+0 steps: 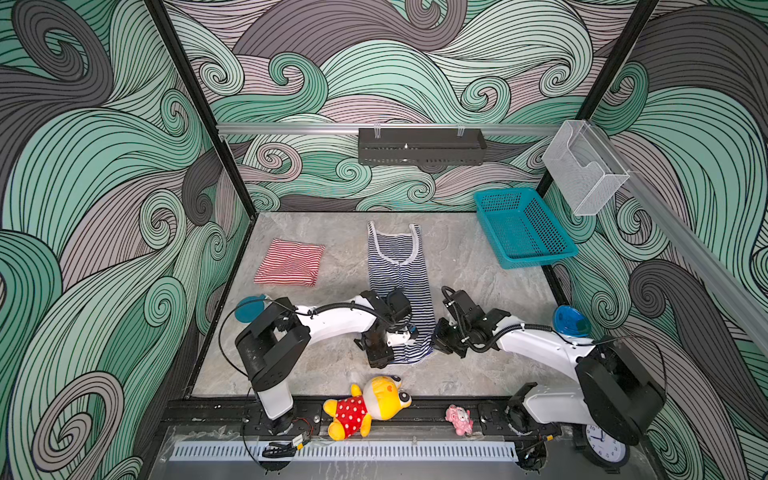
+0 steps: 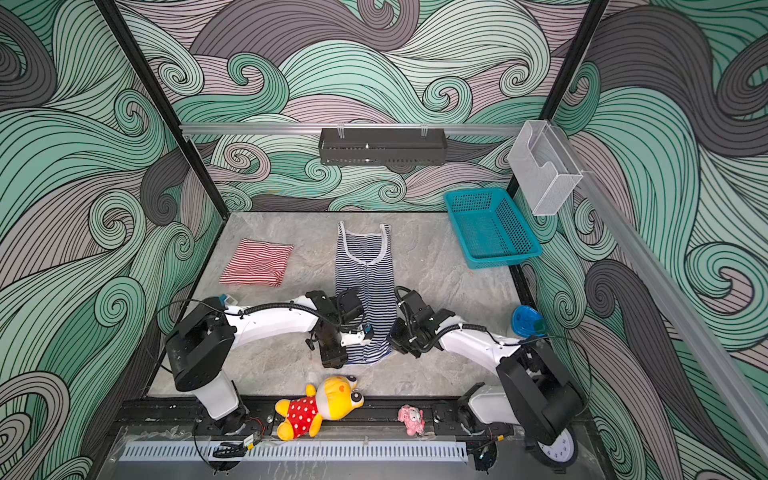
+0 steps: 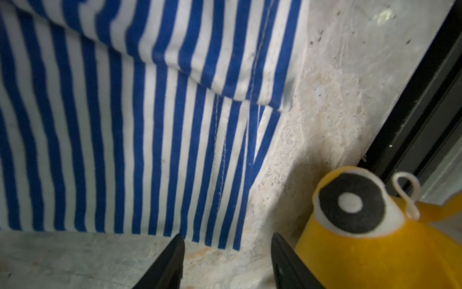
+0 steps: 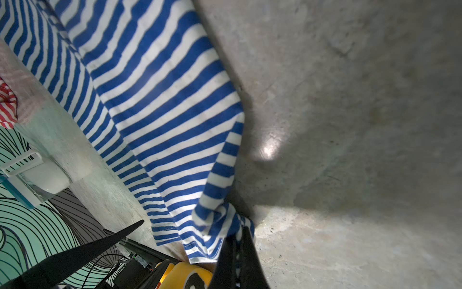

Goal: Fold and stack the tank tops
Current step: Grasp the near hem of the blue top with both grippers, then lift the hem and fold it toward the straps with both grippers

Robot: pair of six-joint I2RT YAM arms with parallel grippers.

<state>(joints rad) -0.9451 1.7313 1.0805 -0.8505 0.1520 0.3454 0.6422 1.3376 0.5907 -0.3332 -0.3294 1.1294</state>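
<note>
Hem of navy top (image 4: 162, 112) (bunched corner) clamped in right gripper (image 4: 237, 241); left gripper (image 3: 227, 244) gapes, empty.

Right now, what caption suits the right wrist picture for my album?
Right gripper pinching a corner of the navy-and-white striped knit tank top on the grey marbled tabletop.

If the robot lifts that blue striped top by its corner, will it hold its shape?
Probably not: the navy tank top bunches where the right jaws pinch it, so it should droop limply. It looks thin and light, lying almost flat on the table.
</note>
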